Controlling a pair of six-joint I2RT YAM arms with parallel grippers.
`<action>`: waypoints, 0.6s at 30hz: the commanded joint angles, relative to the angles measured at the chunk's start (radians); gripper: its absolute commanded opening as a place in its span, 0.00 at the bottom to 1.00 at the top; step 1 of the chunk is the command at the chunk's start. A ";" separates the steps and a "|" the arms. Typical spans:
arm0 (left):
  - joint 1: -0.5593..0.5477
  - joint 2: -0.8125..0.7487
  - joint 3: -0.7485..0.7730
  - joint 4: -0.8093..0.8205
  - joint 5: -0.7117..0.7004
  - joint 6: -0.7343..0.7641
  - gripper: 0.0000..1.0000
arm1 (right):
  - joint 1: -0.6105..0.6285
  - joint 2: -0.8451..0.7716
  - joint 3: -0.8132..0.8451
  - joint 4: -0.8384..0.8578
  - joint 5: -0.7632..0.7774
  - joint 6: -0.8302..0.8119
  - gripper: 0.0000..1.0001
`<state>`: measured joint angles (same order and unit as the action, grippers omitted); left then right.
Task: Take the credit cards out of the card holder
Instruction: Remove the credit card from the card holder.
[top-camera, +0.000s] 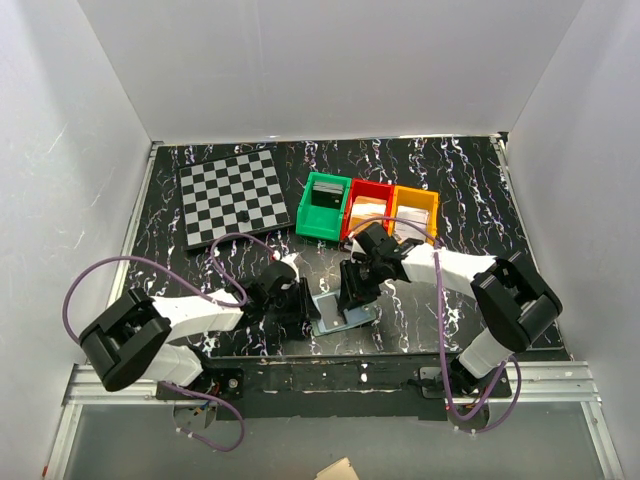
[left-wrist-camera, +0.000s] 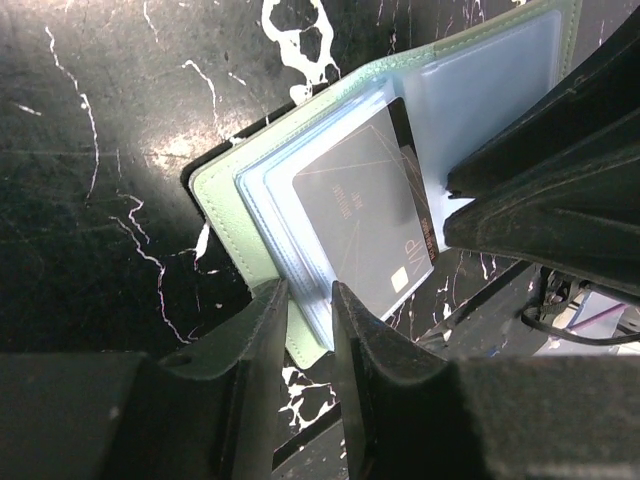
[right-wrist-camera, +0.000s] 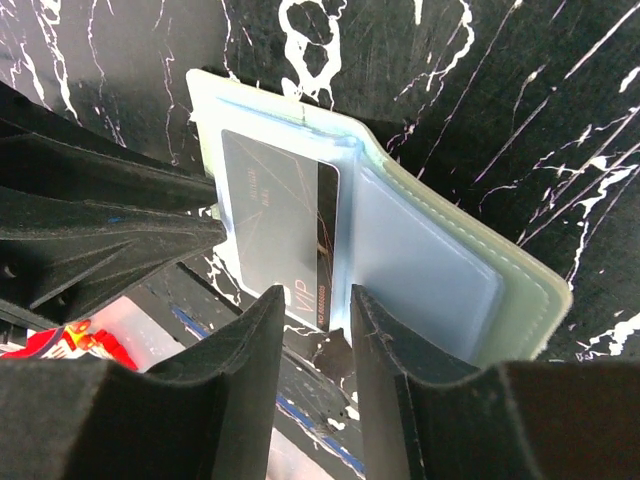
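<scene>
The card holder (top-camera: 345, 312) lies open on the black marbled table between my two grippers, its sage-green cover (left-wrist-camera: 215, 190) underneath and its pale blue sleeves facing up. A dark credit card (left-wrist-camera: 360, 210) marked VIP sits in one sleeve, its end lying by the centre fold. My left gripper (left-wrist-camera: 310, 295) stands over the holder's near corner, jaws narrow but apart, the cover and sleeve edges showing in the gap. My right gripper (right-wrist-camera: 312, 300) is open over the card's end and the centre fold. Both meet over the holder in the top view (top-camera: 330, 295).
A checkered board (top-camera: 233, 203) lies at the back left. Green (top-camera: 322, 208), red (top-camera: 367, 210) and orange (top-camera: 412, 212) bins stand in a row behind the holder. White walls close in three sides. Each wrist view shows the other gripper's fingers (left-wrist-camera: 540, 170) close by.
</scene>
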<state>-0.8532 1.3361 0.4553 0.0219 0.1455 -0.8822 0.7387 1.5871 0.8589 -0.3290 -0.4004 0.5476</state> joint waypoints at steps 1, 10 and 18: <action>-0.001 0.032 0.022 0.006 -0.046 0.031 0.24 | -0.002 -0.022 -0.032 0.051 -0.020 0.029 0.42; 0.016 0.083 0.098 -0.048 -0.067 0.083 0.24 | -0.007 -0.065 -0.067 0.062 0.041 0.077 0.44; 0.026 0.089 0.109 -0.073 -0.078 0.098 0.23 | -0.056 -0.095 -0.121 0.108 0.041 0.107 0.44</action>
<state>-0.8333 1.4269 0.5522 -0.0013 0.1112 -0.8124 0.7074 1.5135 0.7628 -0.2642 -0.3611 0.6334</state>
